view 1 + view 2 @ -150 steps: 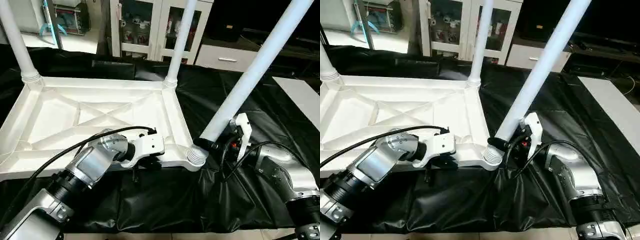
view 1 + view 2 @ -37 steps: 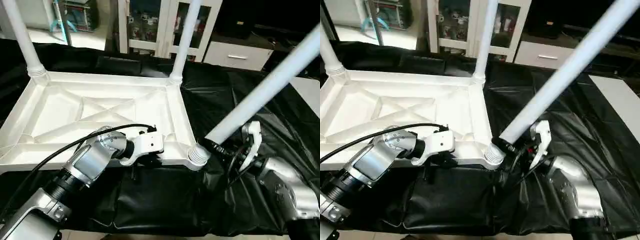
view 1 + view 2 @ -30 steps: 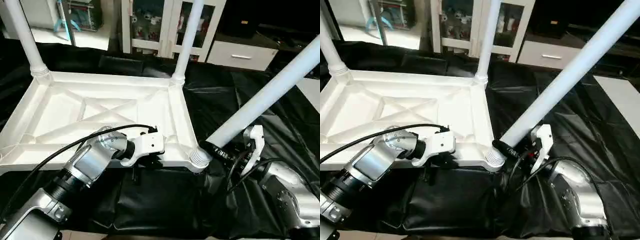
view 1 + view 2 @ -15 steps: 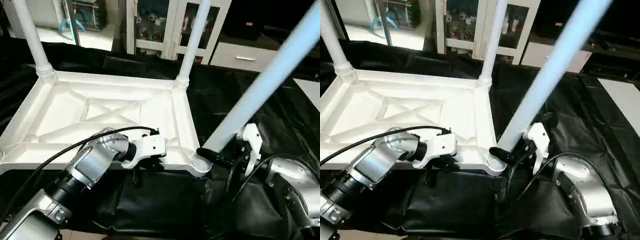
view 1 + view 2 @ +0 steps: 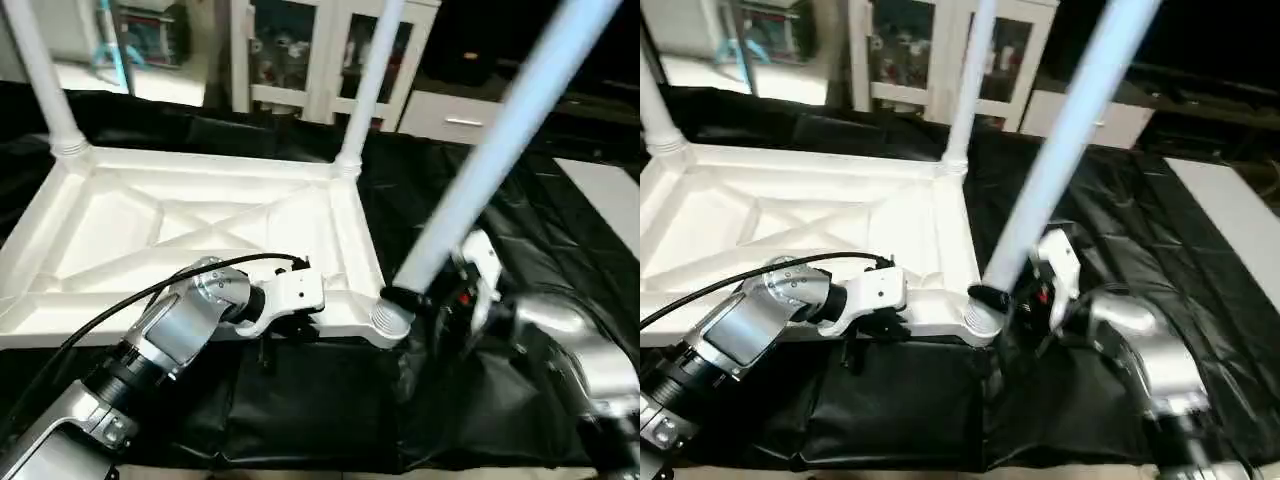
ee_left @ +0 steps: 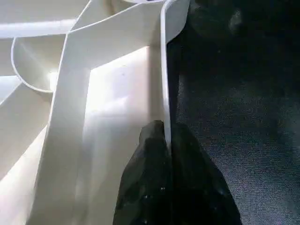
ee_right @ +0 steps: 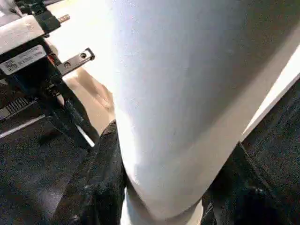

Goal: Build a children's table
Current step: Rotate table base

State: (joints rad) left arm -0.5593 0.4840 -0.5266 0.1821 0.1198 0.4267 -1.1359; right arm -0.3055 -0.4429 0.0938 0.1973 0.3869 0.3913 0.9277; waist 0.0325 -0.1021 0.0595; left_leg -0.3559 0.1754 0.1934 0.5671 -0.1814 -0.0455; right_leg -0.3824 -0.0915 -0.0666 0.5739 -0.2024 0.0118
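I have the white plastic rectangular tabletop [image 5: 190,235] lying upside down on the black plastic sheet [image 5: 320,410], ribbed underside up, with two white tube legs already standing in its far corners: the far-left leg [image 5: 38,75] and the far-right leg [image 5: 365,90].

My left gripper [image 6: 167,140] is nipped nearly closed on the thin near wall of the tabletop, one black finger [image 6: 150,140] inside the wall and the other outside, so it pins the near edge down.

My right gripper [image 7: 164,187] is clamped around the third long white tapered tube leg [image 5: 480,165], low on its shaft just above the ribbed end, its dark fingers [image 7: 101,183] on either side of the tube. That ribbed end sits at the round socket on the near-right corner [image 5: 388,320] of the tabletop.

What matters for me now is the lean. The leg's long axis runs from that corner socket up and away toward the far right, clearly tilted compared with the two far legs. I judge it is not yet seated square; the next move should swing the top back over the socket and press along the axis. The right arm alone has it.
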